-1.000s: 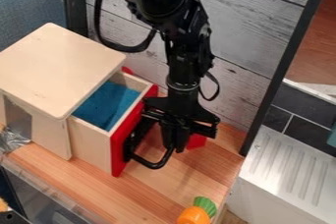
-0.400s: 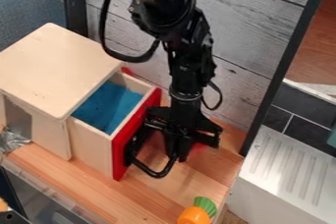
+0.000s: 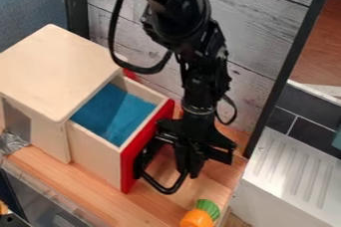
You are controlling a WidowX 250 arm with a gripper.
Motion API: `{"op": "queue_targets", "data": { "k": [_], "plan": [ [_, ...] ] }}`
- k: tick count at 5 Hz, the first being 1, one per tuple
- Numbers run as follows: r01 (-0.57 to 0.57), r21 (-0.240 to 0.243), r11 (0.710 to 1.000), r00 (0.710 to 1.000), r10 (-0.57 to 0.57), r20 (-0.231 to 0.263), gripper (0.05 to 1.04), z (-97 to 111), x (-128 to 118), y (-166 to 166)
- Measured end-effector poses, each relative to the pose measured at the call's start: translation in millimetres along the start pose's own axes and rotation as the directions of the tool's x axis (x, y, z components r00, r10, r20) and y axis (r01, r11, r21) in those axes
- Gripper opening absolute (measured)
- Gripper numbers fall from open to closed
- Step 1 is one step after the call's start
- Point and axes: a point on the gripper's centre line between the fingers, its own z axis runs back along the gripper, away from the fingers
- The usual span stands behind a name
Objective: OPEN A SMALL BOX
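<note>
Small wooden box (image 3: 53,64) stands at the left of the wooden counter (image 3: 77,183), its drawer (image 3: 96,156) well out and the blue inside in plain sight. Against its red front (image 3: 131,159), at the black handle (image 3: 166,191), hangs the gripper (image 3: 188,171), nearly shut and holding the handle. Opening looks nearly done; next calls for a little more straight, level pull, then easing clear.
</note>
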Motion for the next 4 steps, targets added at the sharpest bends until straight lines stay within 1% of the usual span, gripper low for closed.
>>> {"op": "queue_targets", "data": {
  "k": [2, 3, 4],
  "plan": [
    [0.001, -0.007, 1.0, 1.0, -0.001, 0.01, 0.12, 0, 3, -3],
    [-0.005, -0.004, 1.0, 1.0, 0.005, -0.002, 0.12, -7, 9, -4],
    [-0.028, -0.018, 0.999, 1.0, 0.028, -0.007, 0.12, -7, 13, -4]
  ]
}}
